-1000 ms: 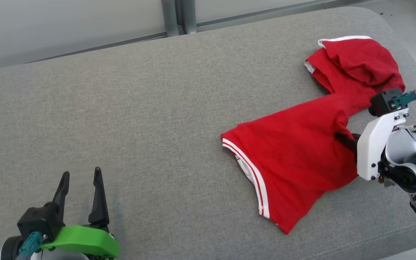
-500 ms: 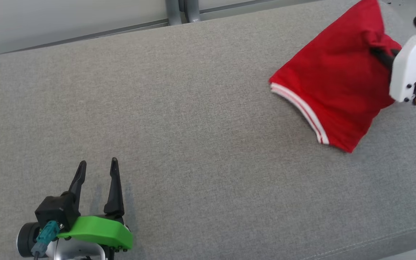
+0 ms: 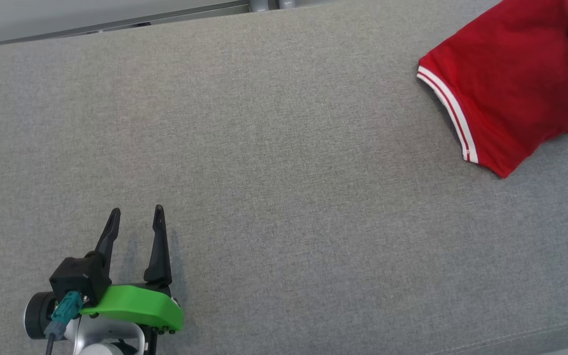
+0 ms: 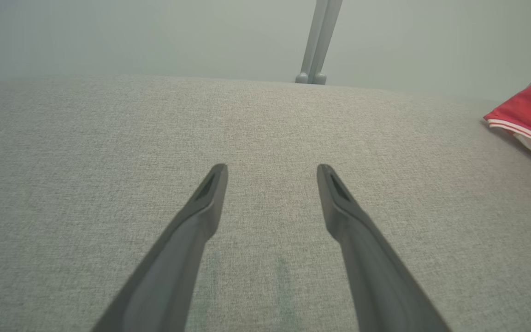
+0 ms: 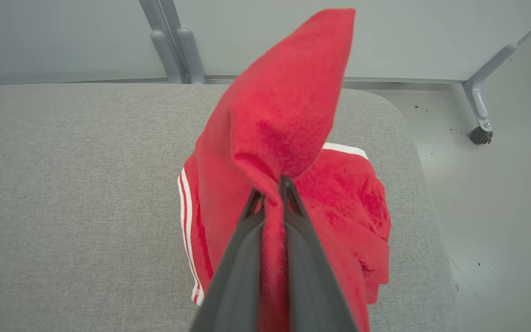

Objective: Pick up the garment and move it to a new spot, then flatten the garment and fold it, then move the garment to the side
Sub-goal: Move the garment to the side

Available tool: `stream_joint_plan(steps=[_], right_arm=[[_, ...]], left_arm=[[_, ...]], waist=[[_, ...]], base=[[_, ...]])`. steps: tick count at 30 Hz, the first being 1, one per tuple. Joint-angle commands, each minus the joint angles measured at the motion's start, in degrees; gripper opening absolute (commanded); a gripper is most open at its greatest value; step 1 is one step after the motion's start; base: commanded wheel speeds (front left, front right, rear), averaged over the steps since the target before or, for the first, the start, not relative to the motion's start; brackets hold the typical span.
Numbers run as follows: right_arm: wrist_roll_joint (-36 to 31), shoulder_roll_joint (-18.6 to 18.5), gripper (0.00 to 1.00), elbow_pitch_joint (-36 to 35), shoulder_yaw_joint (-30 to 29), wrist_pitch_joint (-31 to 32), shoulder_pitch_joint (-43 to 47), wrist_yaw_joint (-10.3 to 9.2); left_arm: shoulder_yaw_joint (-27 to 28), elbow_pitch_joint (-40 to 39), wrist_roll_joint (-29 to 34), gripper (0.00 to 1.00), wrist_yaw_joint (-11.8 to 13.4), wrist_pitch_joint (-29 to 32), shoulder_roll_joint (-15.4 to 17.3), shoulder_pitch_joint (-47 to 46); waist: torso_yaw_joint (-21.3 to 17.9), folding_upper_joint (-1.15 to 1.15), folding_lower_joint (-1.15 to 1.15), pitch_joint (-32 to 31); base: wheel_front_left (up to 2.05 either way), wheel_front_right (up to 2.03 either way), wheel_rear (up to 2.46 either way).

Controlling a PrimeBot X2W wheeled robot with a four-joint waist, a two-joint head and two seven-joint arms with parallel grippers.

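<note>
Locate the red garment [image 3: 511, 84] at the far right end of the table [image 3: 284, 172], which is covered in grey woven fabric. One edge of the garment carries white stripes [image 3: 454, 116]. Part of the cloth is raised off the surface. The rest lies bunched on the table below it, close to the table's rounded right end.

Check the right claw [image 5: 270, 184]. In the right wrist view, both dark fingers are closed on a fold of the garment, and red cloth runs down the narrow gap between them. Above the tips the cloth stands up in a pointed peak. In the head view, one dark finger shows against the red cloth at the right edge.

Check the left claw [image 3: 137, 211]. It sits at the near left of the table, well apart from the garment, with its fingers spread wide. In the left wrist view, you see the grey table surface between the two tips and the garment's striped edge at the far right.

Beyond the far edge of the table stand two grey metal posts [image 5: 173, 41] against a pale wall [image 5: 62, 37]. Right of the table you see a pale floor [image 5: 500, 207] with dark specks and a caster [image 5: 477, 135].
</note>
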Motion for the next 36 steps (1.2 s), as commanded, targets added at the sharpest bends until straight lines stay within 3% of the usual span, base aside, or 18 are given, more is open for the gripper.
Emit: stream_joint_plan(steps=[1, 5, 6, 8, 15, 19, 29, 36], right_arm=[[-0.7, -1.21, 0.0, 0.94, -0.82, 0.2, -0.59, 0.0], [-4.63, -2.76, 0.0, 5.11, -3.46, -1.98, 0.75, 0.0], [-6.15, -2.76, 0.09, 6.18, -4.36, -3.85, 0.96, 0.0], [-8.53, -1.29, 1.0, 9.29, -6.89, -7.53, 1.5, 0.0], [-12.92, 1.49, 1.0, 13.96, -8.9, -12.12, 3.31, 0.0], [-12.87, 2.89, 1.0, 13.2, -9.35, -18.57, 4.8, 0.0], [-12.96, 3.06, 1.0, 3.59, -10.91, -37.01, 14.59, 0.0], [-17.52, 7.03, 1.0, -5.94, -16.38, -46.05, 26.68, -0.01]], left_arm=[[0.12, -0.08, 0.27, 1.0, 0.04, 0.12, 0.4, -0.94], [-0.1, -0.34, 0.33, 1.0, 0.33, 0.42, 0.62, -0.94], [-0.24, -0.32, 0.46, 1.0, 0.31, 0.5, 0.71, -0.88], [-0.42, -0.38, 0.65, 1.0, 0.42, 0.57, 0.83, -0.92], [-0.06, -1.21, 0.65, 1.0, 1.05, 1.06, 1.47, -0.28], [0.43, -2.03, 0.67, 1.0, 1.37, 1.44, 2.31, 0.33], [2.1, -2.0, -0.04, 1.0, 1.63, -0.18, 3.48, 1.02], [3.52, 0.8, -1.0, 1.0, 0.78, -3.23, 3.93, 2.54]], waist=[[0.51, 0.52, 0.0, 0.6], [1.11, 0.52, 0.0, 1.07], [1.16, 0.52, 0.0, 1.1], [1.14, 0.52, 0.0, 1.16], [0.4, 0.52, 0.0, 1.07], [-0.45, 0.52, 0.0, 0.56], [-0.86, 0.52, 0.0, -3.86], [-0.42, 0.52, 0.0, -7.37]], base=[[0.0, 0.0, 0.0], [0.0, 0.0, 0.0], [0.0, 0.0, 0.0], [0.0, 0.0, 0.0], [0.0, 0.0, 0.0], [0.0, 0.0, 0.0], [0.0, 0.0, 0.0], [0.0, 0.0, 0.0]])
